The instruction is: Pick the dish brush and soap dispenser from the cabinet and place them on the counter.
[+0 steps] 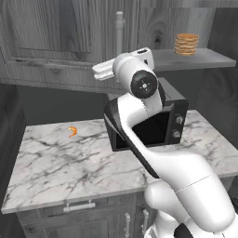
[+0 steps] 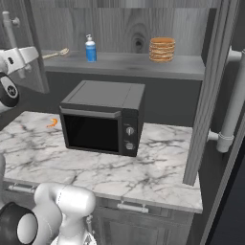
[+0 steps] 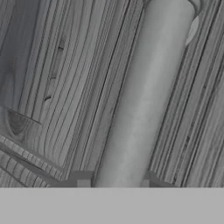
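The dish brush (image 2: 56, 53) lies on the grey shelf (image 2: 134, 64) of the open cabinet, at its left end. Just right of it stands the blue soap dispenser (image 2: 90, 49) with its white pump. My gripper (image 3: 114, 179) is at the left cabinet door (image 2: 33, 52), well left of both items. In the hand view its two fingertips (image 3: 83, 179) press against either side of the door's silver bar handle (image 3: 144, 92). The white marble counter (image 2: 158, 162) runs below the shelf.
A black microwave (image 2: 103, 117) stands on the counter under the shelf. A stack of tan discs (image 2: 161, 49) sits on the shelf's right part. A small orange item (image 1: 72, 131) lies on the counter's left. The right cabinet door (image 2: 210, 95) stands swung open.
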